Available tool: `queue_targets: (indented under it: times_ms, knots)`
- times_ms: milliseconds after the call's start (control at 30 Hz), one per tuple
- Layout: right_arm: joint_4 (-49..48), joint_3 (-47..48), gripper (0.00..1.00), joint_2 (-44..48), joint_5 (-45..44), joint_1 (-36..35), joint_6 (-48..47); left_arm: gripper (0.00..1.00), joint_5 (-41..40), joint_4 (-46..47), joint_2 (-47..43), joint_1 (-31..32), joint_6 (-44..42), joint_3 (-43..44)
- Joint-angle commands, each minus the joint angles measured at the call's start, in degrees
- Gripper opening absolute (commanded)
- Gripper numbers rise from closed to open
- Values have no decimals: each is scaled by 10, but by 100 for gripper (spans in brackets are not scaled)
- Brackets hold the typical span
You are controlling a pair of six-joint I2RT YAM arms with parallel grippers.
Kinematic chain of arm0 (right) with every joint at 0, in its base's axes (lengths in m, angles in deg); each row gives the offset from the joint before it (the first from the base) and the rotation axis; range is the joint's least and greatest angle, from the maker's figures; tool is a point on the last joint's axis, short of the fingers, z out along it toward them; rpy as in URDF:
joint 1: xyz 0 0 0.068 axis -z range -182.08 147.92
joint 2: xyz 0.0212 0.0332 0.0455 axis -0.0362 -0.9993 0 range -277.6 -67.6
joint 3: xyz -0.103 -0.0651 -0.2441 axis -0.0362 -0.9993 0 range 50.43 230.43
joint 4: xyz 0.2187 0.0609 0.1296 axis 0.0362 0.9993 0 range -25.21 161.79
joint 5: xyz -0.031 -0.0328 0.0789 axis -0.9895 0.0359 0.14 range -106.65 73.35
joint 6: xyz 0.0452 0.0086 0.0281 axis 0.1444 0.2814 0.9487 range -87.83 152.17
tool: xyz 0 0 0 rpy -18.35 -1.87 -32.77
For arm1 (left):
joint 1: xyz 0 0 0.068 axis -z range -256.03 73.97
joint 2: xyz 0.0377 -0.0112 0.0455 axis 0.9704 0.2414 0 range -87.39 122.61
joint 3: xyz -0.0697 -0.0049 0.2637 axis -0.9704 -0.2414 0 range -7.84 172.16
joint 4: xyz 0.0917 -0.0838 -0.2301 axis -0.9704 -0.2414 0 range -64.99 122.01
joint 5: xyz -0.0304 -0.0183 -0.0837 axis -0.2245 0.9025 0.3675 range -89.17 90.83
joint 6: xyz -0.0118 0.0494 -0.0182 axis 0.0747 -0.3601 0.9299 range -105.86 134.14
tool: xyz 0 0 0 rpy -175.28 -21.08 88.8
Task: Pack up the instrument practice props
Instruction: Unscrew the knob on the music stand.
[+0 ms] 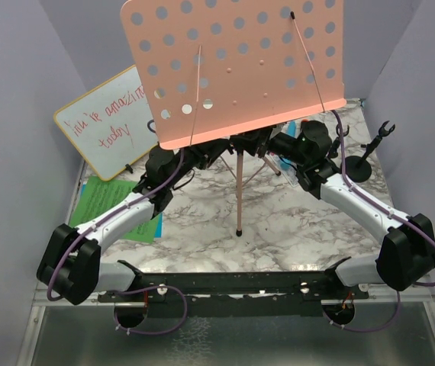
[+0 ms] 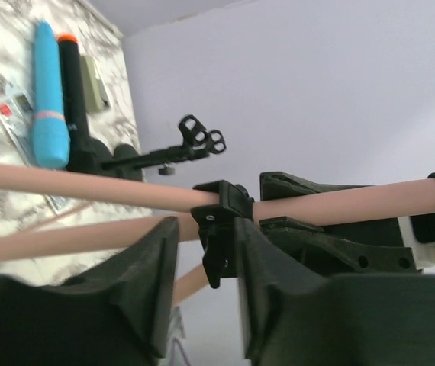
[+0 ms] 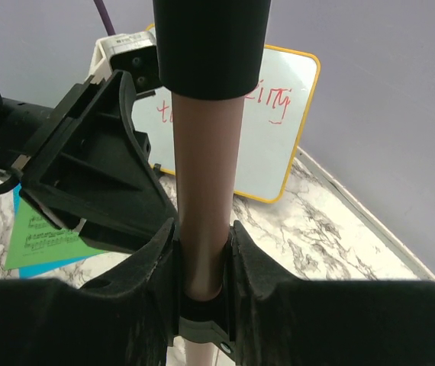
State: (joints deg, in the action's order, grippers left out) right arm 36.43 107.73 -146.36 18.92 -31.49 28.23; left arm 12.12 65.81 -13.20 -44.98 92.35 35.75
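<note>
The pink music holder stands mid-table, its perforated tray (image 1: 236,61) tilted over both wrists. My right gripper (image 3: 202,252) is shut on its pink pole (image 3: 206,160), just above a black collar. My left gripper (image 2: 206,263) is open around the black clamp lever (image 2: 219,244) on the pole. The lever rests against the right finger, with a gap to the left finger. A blue microphone (image 2: 49,91) and a black microphone (image 2: 72,84) lie side by side beyond it. A black mic holder (image 1: 362,164) stands at the right. Green and blue music sheets (image 1: 114,202) lie at the left.
The yellow-framed whiteboard (image 1: 111,122) with red writing leans against the left wall. A flat grey object (image 2: 94,80) and a clear packet (image 2: 11,114) lie by the microphones. Purple walls close in the marble table (image 1: 278,229) on three sides. The stand's legs (image 1: 240,206) spread over its middle.
</note>
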Motion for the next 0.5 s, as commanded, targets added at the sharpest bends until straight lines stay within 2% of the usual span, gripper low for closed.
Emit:
queue_targets:
  times_ms: [0, 67, 167, 267, 400, 467]
  knots:
    - [146, -24, 1, -27, 55, -10, -25, 48, -7, -4, -22, -9, -117, 14]
    - [146, -24, 1, -26, 55, -10, -25, 52, 0, -4, -26, -11, -144, 19]
    - [146, -24, 1, -26, 55, -10, -25, 55, 10, -4, -38, -11, -236, 22]
    - [144, -24, 1, -28, 55, -10, -25, 61, 26, -4, -54, -12, -391, 14]
    - [145, -25, 1, -26, 55, -10, -26, 67, 23, 10, -94, -11, -604, -42]
    - [143, -26, 1, -25, 55, -10, -26, 73, 34, 12, -111, -11, -719, -67]
